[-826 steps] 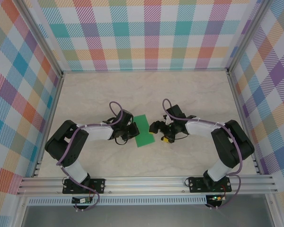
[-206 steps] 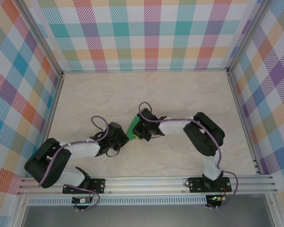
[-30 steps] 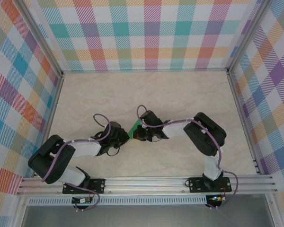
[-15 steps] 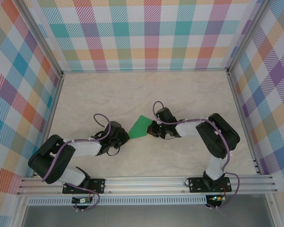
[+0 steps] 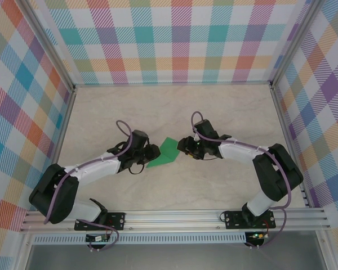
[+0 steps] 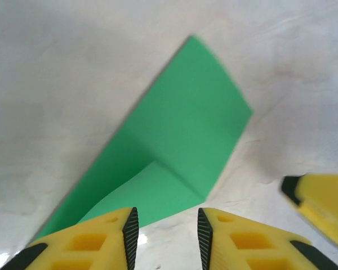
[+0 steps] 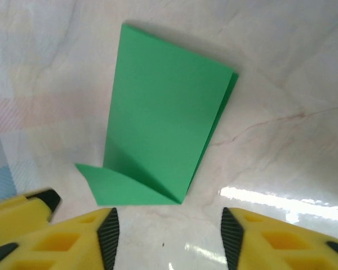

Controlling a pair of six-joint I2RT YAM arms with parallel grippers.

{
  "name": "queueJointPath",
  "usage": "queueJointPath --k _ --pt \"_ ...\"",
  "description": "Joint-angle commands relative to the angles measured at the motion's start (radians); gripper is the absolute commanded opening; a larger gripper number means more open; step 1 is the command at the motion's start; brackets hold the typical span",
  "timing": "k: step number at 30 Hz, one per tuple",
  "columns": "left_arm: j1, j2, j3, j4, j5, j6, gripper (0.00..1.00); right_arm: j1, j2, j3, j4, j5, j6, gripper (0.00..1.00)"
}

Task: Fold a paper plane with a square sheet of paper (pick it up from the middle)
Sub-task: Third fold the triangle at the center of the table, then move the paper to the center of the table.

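Left gripper (image 5: 154, 151) is low over the table (image 5: 231, 112), jaws apart, gripping nothing. Green paper sheet (image 5: 167, 151), folded over with one corner turned in, lies flat just right of its tips. Right gripper (image 5: 182, 147) is just beside the sheet's far edge, jaws apart, empty.

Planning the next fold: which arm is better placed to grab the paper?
Probably left: the left gripper, open, sits at the paper's edge; the right gripper, also open, stands just short of it.

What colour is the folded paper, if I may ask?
The paper is bright green, clearest in the right wrist view.
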Motion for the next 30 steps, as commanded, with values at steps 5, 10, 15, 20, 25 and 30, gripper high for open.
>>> queueJointPath --k 5,10,15,20,25,30 --pt "0.009 0.076 0.078 -0.171 -0.046 0.169 0.39 -0.003 0.048 0.040 -0.010 -0.138 0.048 0.57" --pt "0.013 0.051 0.042 -0.223 -0.101 0.139 0.52 0.018 0.090 0.113 -0.055 -0.120 0.026 0.53" --pt "0.030 -0.010 0.054 -0.319 -0.164 0.115 0.75 0.051 0.214 0.294 -0.183 -0.032 -0.007 0.49" --pt "0.048 -0.052 0.084 -0.404 -0.221 0.109 0.97 0.060 0.356 0.466 -0.294 0.040 -0.029 0.47" --pt "0.063 -0.085 0.093 -0.434 -0.210 0.106 1.00 0.060 0.475 0.605 -0.372 0.040 -0.087 0.46" --pt "0.077 -0.103 0.093 -0.449 -0.202 0.103 1.00 0.071 0.578 0.713 -0.454 0.029 -0.243 0.40"
